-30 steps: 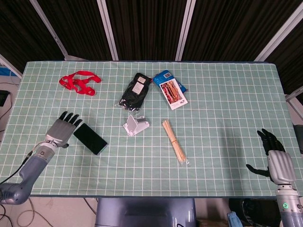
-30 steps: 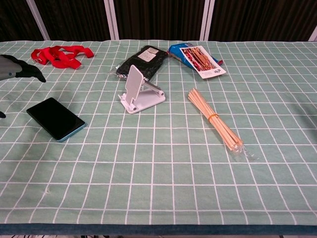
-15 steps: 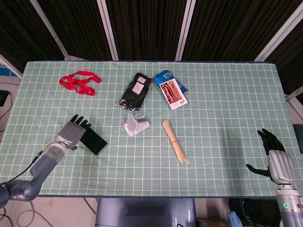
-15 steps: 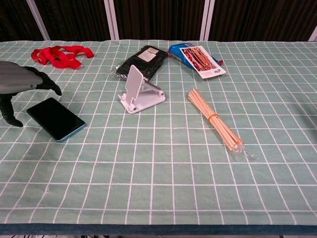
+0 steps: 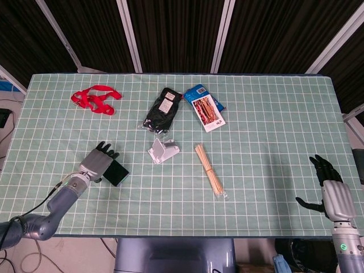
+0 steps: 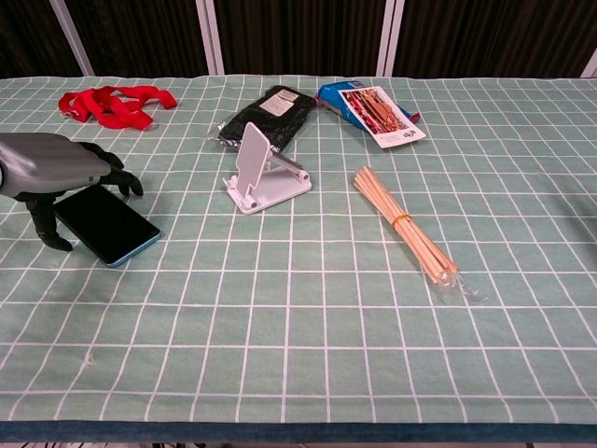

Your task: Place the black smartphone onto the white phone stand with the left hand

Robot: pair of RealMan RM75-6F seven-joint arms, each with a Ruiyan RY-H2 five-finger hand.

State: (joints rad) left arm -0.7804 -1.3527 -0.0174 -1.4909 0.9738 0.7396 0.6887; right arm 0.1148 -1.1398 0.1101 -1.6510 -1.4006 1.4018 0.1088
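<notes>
The black smartphone [image 6: 110, 227] [image 5: 116, 173] lies flat on the green checked cloth, left of the middle. My left hand [image 6: 58, 172] [image 5: 98, 164] hovers over its left end, palm down, fingers reaching past its far edge and thumb hanging at the near edge; I see no grip on it. The white phone stand [image 6: 259, 171] [image 5: 162, 151] stands upright to the phone's right, empty. My right hand [image 5: 331, 189] hovers open over the table's right front corner, visible only in the head view.
A bundle of wooden sticks [image 6: 407, 234] lies right of the stand. Behind the stand are a black packet [image 6: 266, 116] and a blue snack packet [image 6: 370, 105]. A red lanyard [image 6: 110, 104] lies at the far left.
My left hand has moved rightward from beside the phone to over its left end. The phone, the stand and my right hand have not moved.
</notes>
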